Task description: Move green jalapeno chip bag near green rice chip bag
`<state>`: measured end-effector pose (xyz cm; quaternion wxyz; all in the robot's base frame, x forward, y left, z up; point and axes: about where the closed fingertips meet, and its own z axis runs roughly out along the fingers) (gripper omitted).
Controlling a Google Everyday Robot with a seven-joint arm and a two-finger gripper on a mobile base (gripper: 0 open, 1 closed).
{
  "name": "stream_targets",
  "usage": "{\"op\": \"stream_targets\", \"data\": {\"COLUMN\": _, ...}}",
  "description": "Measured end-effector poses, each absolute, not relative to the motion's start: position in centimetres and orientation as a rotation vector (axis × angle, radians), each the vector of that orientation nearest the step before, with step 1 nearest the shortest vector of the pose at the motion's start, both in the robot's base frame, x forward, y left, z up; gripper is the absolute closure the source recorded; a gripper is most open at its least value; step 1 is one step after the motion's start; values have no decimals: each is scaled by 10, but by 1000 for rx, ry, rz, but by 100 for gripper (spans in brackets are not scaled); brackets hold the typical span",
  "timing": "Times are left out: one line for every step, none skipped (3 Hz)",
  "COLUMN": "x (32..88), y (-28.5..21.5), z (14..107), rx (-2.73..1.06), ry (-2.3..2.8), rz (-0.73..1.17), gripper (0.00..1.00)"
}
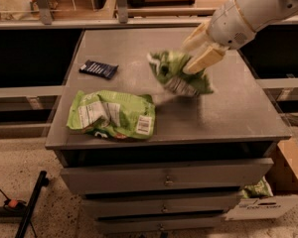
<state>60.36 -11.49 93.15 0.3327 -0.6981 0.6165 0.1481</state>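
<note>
One claw [188,58], its arm [258,9] cut off top right, lets go of the green jalapeno chip bag [174,76] over the table [238,108].

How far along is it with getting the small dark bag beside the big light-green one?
Pickup looks done: the end effector, above the table, lets go of the green jalapeno chip bag in the air. Left: for it to land by the green rice chip bag at front left.

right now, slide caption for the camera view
Claw lets go of green jalapeno chip bag above the cabinet top, right of green rice chip bag
</note>
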Motion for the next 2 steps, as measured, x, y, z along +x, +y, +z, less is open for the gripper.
{"op": "stream_targets", "data": {"x": 604, "y": -113, "z": 930, "rx": -1825, "ry": 1608, "rz": 389, "gripper": 0}}
{"op": "stream_targets", "data": {"x": 604, "y": -113, "z": 930, "rx": -1825, "ry": 1608, "rz": 390, "gripper": 0}}
